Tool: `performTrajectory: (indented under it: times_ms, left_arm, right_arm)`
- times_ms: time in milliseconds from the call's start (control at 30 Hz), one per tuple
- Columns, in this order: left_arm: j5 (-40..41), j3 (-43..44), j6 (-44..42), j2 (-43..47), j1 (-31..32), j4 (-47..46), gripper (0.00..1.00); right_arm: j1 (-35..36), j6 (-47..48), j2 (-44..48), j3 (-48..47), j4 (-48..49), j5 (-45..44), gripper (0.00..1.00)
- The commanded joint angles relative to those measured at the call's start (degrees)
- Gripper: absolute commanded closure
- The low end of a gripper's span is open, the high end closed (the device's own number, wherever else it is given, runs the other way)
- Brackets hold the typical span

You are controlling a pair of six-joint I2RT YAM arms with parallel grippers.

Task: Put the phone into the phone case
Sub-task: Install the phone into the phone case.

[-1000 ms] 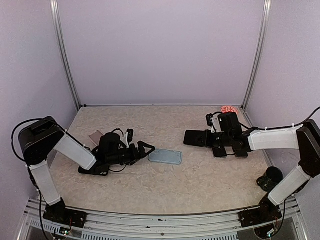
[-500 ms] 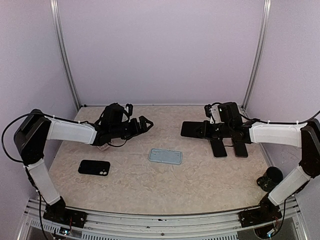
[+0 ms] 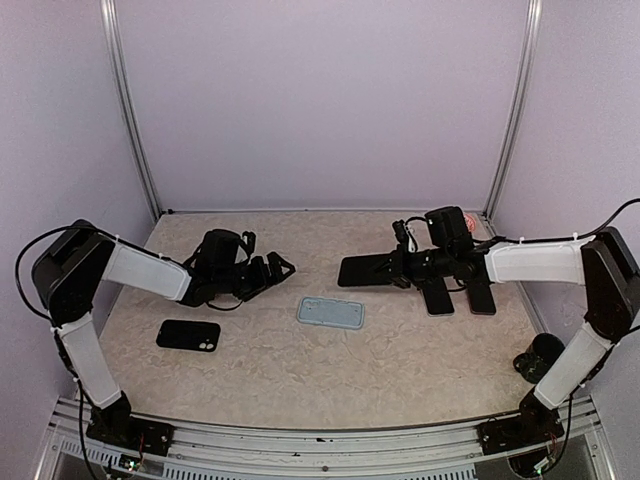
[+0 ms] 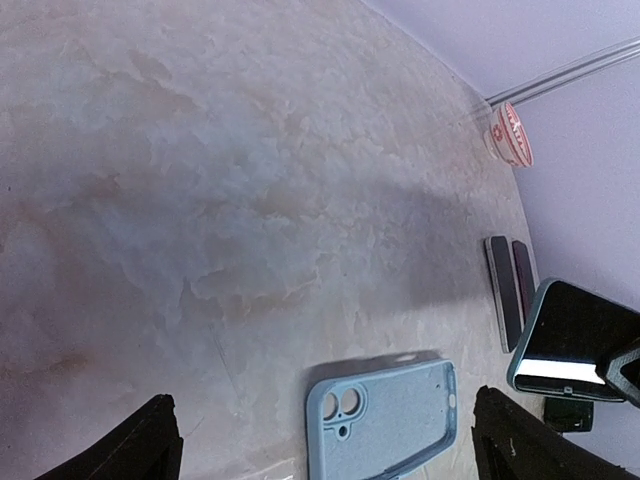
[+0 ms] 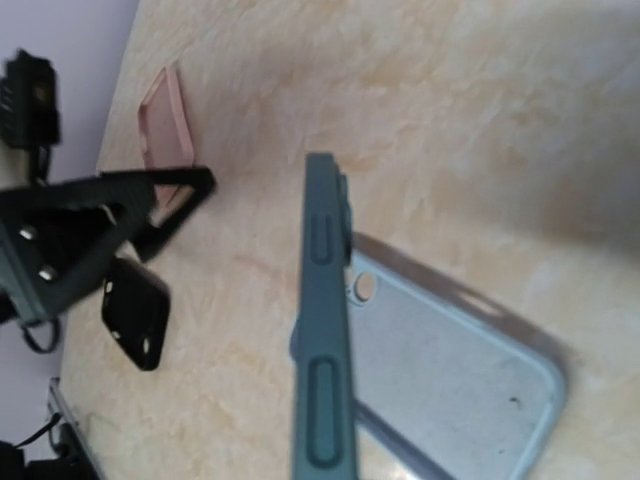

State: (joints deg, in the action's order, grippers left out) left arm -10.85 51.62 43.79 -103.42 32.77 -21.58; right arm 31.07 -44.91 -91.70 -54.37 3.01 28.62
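Right gripper [image 3: 398, 268] holds the phone [image 3: 364, 270] in the air over the table [image 3: 400, 360], close to the phone case [image 3: 330, 312].

The right gripper is clenched on one end of the phone, which sticks out to the left, lifted off the table just behind and to the right of the phone case. In the right wrist view the phone shows edge-on, dark green, above the camera-hole end of the case. The light blue case lies flat near the middle of the table, inside facing up. The left gripper [image 3: 276, 268] hangs to the left of the case with its fingers [image 4: 140, 450] spread wide and nothing between them. A black phone [image 3: 188, 335] case lies flat at the near left, a pink case [image 5: 165, 125] further back, and two dark slabs [image 3: 458, 297] lie side by side under the right arm.
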Motion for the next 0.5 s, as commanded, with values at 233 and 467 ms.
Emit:
performTrajectory:
  times_ms: [233,467]
  left_arm:
    - [-2.1,-4.1,5.3,-2.0,3.0,-10.4,0.01]
    - [-2.5,-6.0,7.8,-3.3,4.3,-14.4,0.01]
  right_arm:
    - [0.8,-7.2,-5.6,-2.3,6.9,8.1,1.0]
    - [1.7,-9.5,-7.7,-1.4,9.6,9.0,1.0]
